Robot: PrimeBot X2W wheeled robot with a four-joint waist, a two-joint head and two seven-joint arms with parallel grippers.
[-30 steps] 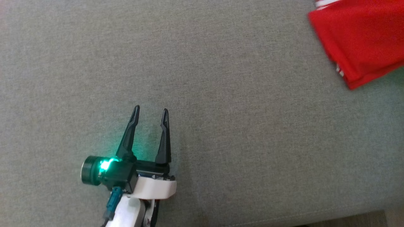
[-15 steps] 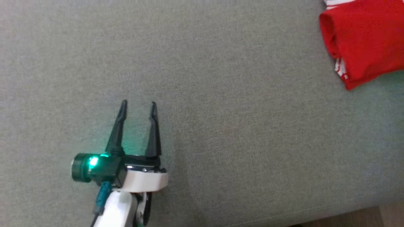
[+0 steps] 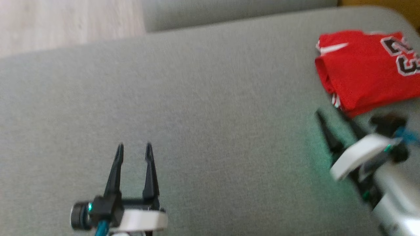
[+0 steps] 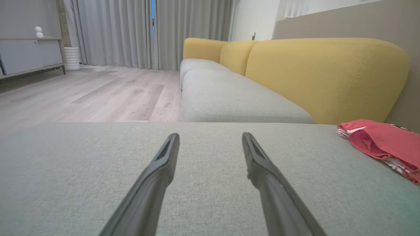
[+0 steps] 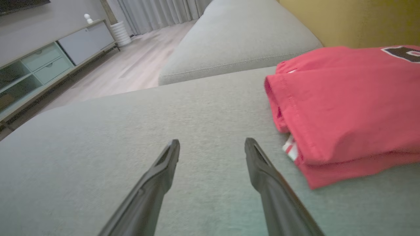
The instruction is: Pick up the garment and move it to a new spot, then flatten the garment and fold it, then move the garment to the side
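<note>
Left gripper (image 3: 134, 146): fingers spread, nothing between them. It sits low in the head view, left of centre, fingers pointing up the frame over bare grey sofa seat (image 3: 213, 98). In the left wrist view, the left gripper (image 4: 210, 136) has both fingers parted above the same grey fabric, tips clear of any cloth.

Right gripper (image 3: 329, 114): blurred in the head view at the right edge, dark fingers angled up and left, white wrist collar behind them. In the right wrist view, the right gripper (image 5: 212, 142) is plainly open and empty, its fingers over the cushion.

Garment (image 3: 361, 75): a red jersey, folded into a compact stack, with white trim at the edges and black numerals outlined in white on top. It lies flat on the seat at the far right, well apart from the left gripper. In the right wrist view the garment (image 5: 344, 108) is just beside the right-hand finger, with its folded edges facing the gripper and a strip of cushion between them; no contact. From the left wrist view the garment (image 4: 384, 144) is at the right margin, close under the yellow backrest (image 4: 321, 75).

Surroundings: a second grey cushion (image 4: 229, 98) beyond the seat, pale wood floor (image 3: 65, 23), grey curtains (image 4: 131, 32) and a low cabinet (image 5: 49, 55).
</note>
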